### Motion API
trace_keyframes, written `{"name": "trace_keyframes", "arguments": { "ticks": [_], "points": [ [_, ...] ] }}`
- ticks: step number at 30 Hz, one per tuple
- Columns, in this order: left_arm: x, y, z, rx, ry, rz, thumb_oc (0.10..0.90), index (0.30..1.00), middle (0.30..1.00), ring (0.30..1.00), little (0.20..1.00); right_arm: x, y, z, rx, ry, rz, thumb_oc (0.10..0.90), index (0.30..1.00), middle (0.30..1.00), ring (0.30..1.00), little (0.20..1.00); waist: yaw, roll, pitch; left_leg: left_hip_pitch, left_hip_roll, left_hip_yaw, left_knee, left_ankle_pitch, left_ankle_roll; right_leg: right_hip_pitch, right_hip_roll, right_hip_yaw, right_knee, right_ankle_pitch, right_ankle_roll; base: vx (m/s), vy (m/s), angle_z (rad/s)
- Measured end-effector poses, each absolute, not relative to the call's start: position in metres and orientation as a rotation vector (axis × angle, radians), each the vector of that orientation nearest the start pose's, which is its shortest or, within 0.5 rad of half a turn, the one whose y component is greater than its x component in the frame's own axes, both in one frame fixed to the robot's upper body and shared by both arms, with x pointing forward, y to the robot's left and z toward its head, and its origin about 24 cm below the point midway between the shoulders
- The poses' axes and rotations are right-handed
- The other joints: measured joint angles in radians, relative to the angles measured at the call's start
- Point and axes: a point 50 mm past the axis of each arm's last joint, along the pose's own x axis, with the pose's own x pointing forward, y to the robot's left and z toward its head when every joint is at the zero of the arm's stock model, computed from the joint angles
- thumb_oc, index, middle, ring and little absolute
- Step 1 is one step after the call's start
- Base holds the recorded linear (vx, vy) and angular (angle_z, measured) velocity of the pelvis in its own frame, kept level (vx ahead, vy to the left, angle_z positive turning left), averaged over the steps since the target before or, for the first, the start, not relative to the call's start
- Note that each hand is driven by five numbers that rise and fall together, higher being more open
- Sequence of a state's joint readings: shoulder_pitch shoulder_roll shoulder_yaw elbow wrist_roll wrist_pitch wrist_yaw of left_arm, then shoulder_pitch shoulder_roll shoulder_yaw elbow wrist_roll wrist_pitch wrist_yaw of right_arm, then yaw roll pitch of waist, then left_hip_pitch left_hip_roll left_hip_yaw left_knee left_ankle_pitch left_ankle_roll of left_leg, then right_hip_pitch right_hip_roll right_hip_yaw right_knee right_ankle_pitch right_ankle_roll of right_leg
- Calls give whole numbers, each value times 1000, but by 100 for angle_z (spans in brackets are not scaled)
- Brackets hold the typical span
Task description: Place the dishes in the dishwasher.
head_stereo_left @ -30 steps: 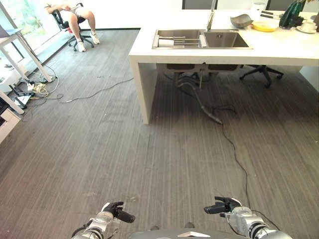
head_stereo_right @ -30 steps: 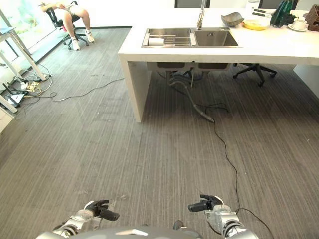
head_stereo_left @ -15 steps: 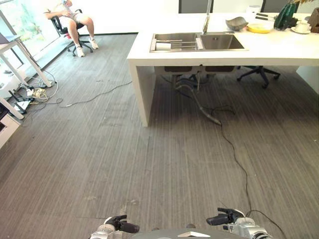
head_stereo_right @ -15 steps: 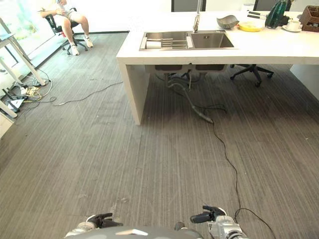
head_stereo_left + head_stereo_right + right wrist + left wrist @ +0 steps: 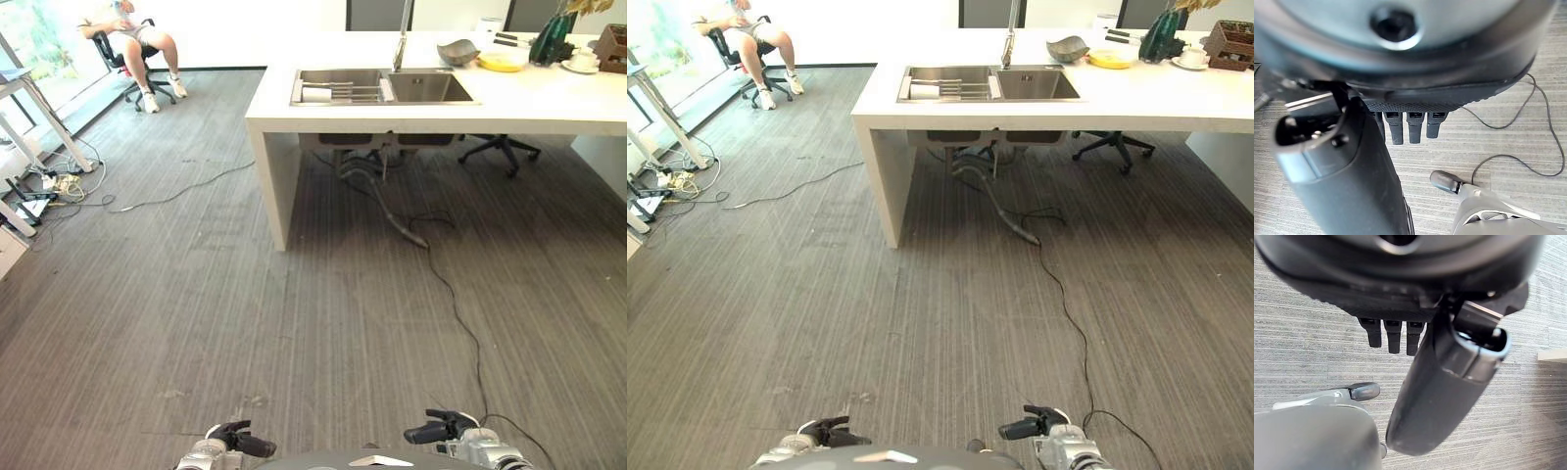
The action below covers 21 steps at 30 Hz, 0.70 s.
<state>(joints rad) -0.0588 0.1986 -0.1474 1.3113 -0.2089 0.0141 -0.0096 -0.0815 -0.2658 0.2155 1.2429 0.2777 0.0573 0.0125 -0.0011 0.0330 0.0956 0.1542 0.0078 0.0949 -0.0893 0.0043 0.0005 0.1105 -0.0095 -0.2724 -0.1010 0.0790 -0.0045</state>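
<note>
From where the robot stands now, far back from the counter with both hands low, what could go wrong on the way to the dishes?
1. The thin black cable trailing across the grey carpet toward the white sink counter could snag a foot.
2. The thick dark hose lying under the counter is another trip hazard near the steel sink.
3. The grey bowl and yellow plate sit far back, probably a long reach for either the left hand or the right hand.

Bright daylight from window (image 5: 44,39) at far left. White counter (image 5: 549,98) shines pale. Dark shadow under counter. Wrist views: hands close up, blurry.
</note>
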Motion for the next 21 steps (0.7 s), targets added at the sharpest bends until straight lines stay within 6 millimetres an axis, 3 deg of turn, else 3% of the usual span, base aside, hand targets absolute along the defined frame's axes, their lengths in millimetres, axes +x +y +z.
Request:
{"name": "trace_keyframes", "arguments": {
  "ticks": [11, 19, 21],
  "points": [
    [94, 215, -166, 76, 1265, 135, 800, 900, 900, 900, 900, 114, -225, -159, -98, 1223, -110, 800, 900, 900, 900, 900, 0, -13, 11, -11, -1, 4, 0, -3, -4, -13, 0, 6, -1, 6, 5, 1, 39, -2],
    [105, 214, -164, 94, 1243, 128, 800, 900, 900, 900, 900, 126, -226, -155, -111, 1191, -118, 800, 900, 900, 900, 900, 3, -6, 48, -39, -8, 23, -1, 9, 21, -66, -14, 23, 40, 6, 8, 11, 153, -7],
    [118, 206, -162, 84, 1208, 101, 800, 900, 900, 900, 900, 135, -230, -151, -124, 1161, -123, 800, 900, 900, 900, 900, 3, 18, 80, -30, -15, 27, -8, -8, 43, -157, -50, -3, 245, -48, 49, 56, 282, -13]
  ]
}}
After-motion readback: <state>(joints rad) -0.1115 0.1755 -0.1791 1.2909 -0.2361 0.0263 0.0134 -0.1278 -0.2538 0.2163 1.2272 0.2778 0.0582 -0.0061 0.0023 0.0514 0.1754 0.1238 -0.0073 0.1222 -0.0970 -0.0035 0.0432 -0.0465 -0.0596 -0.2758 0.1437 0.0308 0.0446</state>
